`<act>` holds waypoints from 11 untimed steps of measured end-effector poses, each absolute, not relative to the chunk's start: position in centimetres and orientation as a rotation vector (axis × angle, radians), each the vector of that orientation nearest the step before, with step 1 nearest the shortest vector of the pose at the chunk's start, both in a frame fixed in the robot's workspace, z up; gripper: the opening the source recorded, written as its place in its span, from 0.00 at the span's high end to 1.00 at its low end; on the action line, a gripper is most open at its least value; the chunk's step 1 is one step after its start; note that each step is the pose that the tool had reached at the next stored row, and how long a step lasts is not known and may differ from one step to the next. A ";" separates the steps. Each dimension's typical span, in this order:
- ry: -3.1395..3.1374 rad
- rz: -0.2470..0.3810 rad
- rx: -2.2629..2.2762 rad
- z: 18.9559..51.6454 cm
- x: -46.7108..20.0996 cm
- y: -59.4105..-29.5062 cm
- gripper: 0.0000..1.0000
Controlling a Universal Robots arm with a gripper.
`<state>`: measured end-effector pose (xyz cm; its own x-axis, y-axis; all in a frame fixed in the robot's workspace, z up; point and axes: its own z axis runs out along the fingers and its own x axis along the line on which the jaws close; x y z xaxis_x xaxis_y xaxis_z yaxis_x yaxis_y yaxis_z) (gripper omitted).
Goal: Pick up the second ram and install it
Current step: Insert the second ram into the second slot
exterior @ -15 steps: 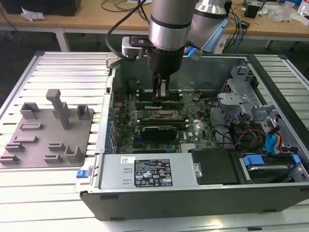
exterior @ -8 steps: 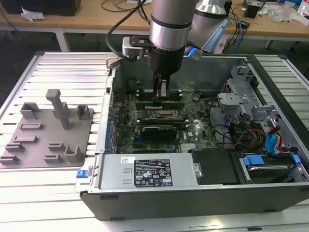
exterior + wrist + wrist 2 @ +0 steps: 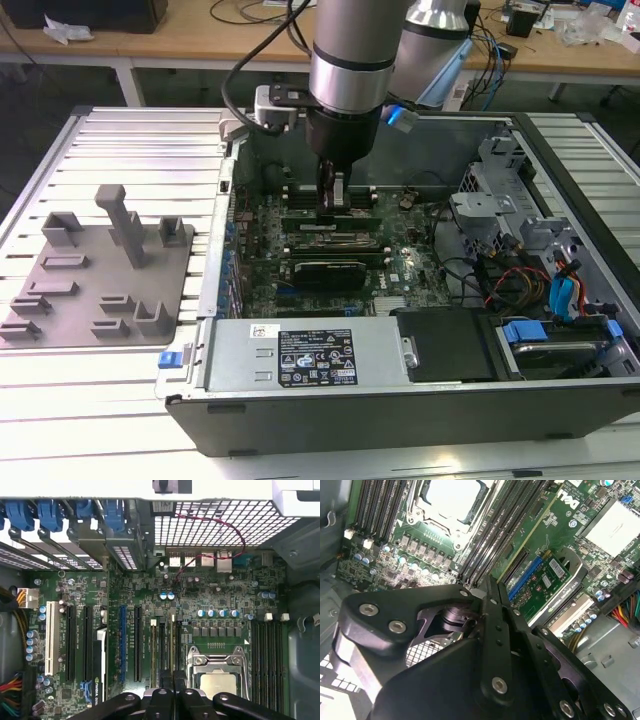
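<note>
My gripper (image 3: 336,205) reaches down into the open computer case, right over the memory slots beside the processor socket. In both wrist views its two black fingers (image 3: 161,700) stand pressed close with only a thin seam between them. The second ram (image 3: 172,650) shows edge-on as a thin green-gold strip held in the air above the slots. It runs straight into the seam between the fingers, where its held part is hidden. My gripper (image 3: 490,582) (image 3: 174,692) is shut on it well above the board.
Another thin stick (image 3: 153,650) sits in a slot. The processor socket (image 3: 215,675) lies just beside, and a graphics card (image 3: 550,580) past the slots. Drive bays and cables (image 3: 540,270) crowd the exterior view's right. A grey fixture plate (image 3: 100,270) lies outside the case.
</note>
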<state>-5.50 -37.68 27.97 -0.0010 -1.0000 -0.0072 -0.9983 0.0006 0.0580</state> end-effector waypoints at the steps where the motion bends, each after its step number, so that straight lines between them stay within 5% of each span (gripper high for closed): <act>1: -2.196 -0.072 2.194 27.9 -5.5 -37.7 0.91; 11: -2.196 -0.072 2.195 27.1 -5.5 -37.7 0.91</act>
